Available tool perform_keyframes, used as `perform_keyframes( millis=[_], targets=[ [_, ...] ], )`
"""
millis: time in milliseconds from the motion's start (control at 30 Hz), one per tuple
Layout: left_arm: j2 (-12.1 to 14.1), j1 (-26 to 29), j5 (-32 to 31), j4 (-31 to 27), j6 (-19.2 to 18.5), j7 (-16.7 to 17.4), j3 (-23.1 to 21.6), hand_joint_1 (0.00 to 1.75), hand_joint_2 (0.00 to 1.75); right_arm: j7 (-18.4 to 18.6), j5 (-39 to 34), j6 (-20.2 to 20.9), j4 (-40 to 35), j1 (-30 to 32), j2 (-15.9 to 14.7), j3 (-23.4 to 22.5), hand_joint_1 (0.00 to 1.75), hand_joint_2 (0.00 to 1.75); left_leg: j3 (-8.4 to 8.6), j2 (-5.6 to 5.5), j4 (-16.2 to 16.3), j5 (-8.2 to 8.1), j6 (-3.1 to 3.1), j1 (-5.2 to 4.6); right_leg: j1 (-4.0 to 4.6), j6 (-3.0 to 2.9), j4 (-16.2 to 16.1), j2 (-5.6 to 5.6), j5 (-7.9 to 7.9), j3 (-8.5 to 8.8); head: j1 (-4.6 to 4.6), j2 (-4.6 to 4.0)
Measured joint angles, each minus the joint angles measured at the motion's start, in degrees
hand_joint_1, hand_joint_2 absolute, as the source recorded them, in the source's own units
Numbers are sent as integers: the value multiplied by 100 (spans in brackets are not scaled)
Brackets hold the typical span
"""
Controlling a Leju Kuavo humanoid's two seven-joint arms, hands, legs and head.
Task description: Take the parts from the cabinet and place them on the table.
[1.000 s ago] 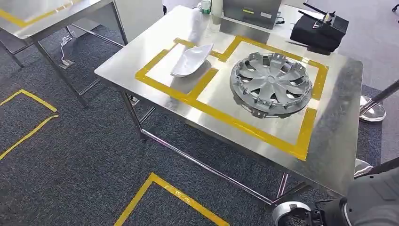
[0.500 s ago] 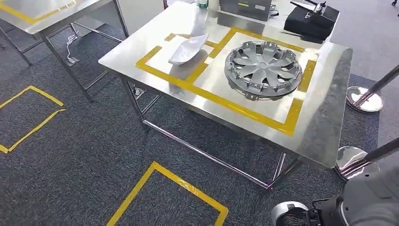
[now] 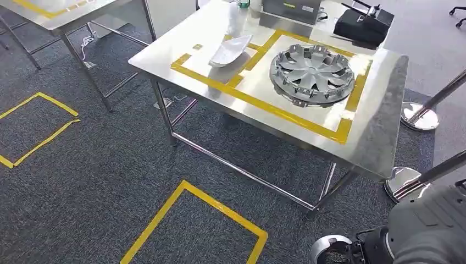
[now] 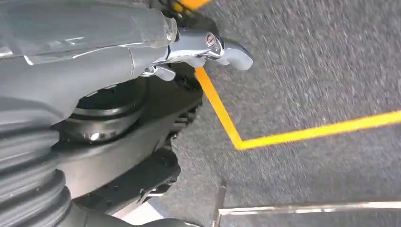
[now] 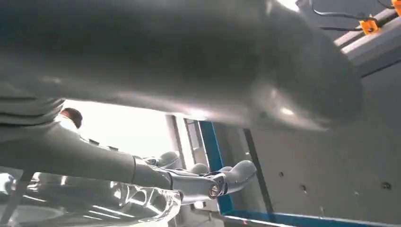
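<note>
In the head view, a steel table (image 3: 379, 137) is seen in the upper middle of the frame, marked with yellow tape (image 3: 258, 104) into two boxes. The task's parts are found on it. A grey hubcap (image 3: 311, 74) is laid flat inside the right-hand box, and a white curved part (image 3: 231, 50) is laid in the left-hand box, upper middle of the frame, well apart from the hubcap. Behind them, along the top edge, a grey box (image 3: 290, 10) and a black case (image 3: 365, 26) are set on the table. A second table (image 3: 66, 16) is cut off at the upper left. Yellow tape squares (image 3: 192, 220) are marked on the dark carpet at the left and lower middle. Two shiny post bases (image 3: 419, 115) are seen at the right edge. The robot's right arm (image 3: 428, 231) is seen at the lower right corner.

In the left wrist view, the left hand (image 4: 118, 94) is shown above carpet with a yellow tape corner (image 4: 239, 142) and a steel bar (image 4: 307, 207). Its fingers (image 4: 231, 47) are stretched out and spread, and nothing is gripped.

In the right wrist view, the right hand (image 5: 189, 182) is shown with pale fingertips (image 5: 243, 170) reaching toward a blue frame edge (image 5: 213, 156) and a grey panel (image 5: 331, 165). A large blurred grey shape is spread close to the lens, so whether anything is held cannot be told.
</note>
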Motion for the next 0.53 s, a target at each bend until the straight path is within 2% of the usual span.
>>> perform_keyframes(
  millis=[33,67,100,133,167,200,233,267,300,333,367,400,433,467,500,533],
  targets=[
    [2,0,2,0,2,0,0,0,175,-2,-7,-2,2,0,-2,0,0,0,-18,2,0,9,-1,-2,1,-2,31,2,4,2,-2,0],
    [24,0,39,0,37,0,2,0,175,-31,-96,-2,52,2,-31,15,0,0,-257,11,54,165,-8,-14,33,-63,-91,12,458,367,-2,0],
    [9,-8,98,0,88,0,17,0,175,-72,-298,-2,118,-31,-51,101,0,0,-460,-13,122,363,-89,-28,96,-183,-1975,17,435,1618,-7,0],
    [9,-6,107,0,105,0,31,0,175,-74,-317,-2,144,-28,-50,116,0,0,-489,3,94,472,-157,9,140,-218,-1959,22,458,1514,7,0],
    [9,-6,109,0,118,0,39,0,175,-74,-330,-2,166,-29,-53,122,0,0,-489,10,65,528,-191,19,159,-251,-1954,22,503,1490,15,0],
    [13,-3,111,0,125,0,52,0,175,-74,-348,-2,190,-39,-46,131,0,0,-527,-12,83,524,-225,20,95,-296,-2003,10,617,1437,24,0],
    [13,0,114,0,129,0,63,0,175,-74,-359,-2,212,-54,-44,140,0,0,-592,-39,177,297,-255,24,95,-324,-1998,-15,682,1367,6,0],
    [11,0,114,0,131,0,74,0,175,-74,-363,-2,229,-53,-42,149,0,0,-666,-49,437,-70,-271,32,93,-364,-1996,-17,747,1290,-31,0],
    [13,1,114,0,133,0,79,0,175,-74,-363,-2,243,-53,-42,149,0,0,-779,-51,882,-470,-294,41,95,-370,-1994,-21,824,1197,-33,0],
    [20,1,114,0,133,-2,79,0,175,-74,-361,-2,258,-52,-42,151,0,0,-885,-51,1348,-744,-315,47,97,-366,-1988,-27,899,1106,-35,0],
    [22,0,111,0,135,-2,79,0,175,-74,-354,-2,273,-52,-42,151,0,0,-945,-50,1715,-832,-334,56,97,-359,-1978,-37,968,1013,-31,0],
    [26,1,105,0,136,-2,79,0,175,-74,-341,-2,293,-52,-42,151,0,0,-924,-49,1914,-731,-344,69,94,-346,-1953,-44,1039,933,-35,0],
    [29,0,98,0,136,-2,79,0,175,-74,-321,-2,304,-52,-42,149,0,0,-803,-48,1877,-513,-353,85,87,-326,-1920,-48,1099,821,-31,0],
    [31,-2,88,0,133,-2,79,0,175,-74,-287,-2,308,-50,-40,146,0,0,-592,-47,1650,-275,-362,106,78,-301,-1879,-48,1152,705,-26,0],
    [31,-6,76,0,131,-4,79,0,175,-72,-265,-2,310,-49,-33,144,0,0,-246,-46,1205,-128,-378,129,62,-267,-1824,-46,1195,596,-33,0],
    [29,-12,55,0,127,-7,79,0,175,-72,-249,-2,310,-47,-18,144,0,0,179,-48,648,-186,-415,161,61,-228,-1755,-45,1225,521,-31,0]
  ],
)
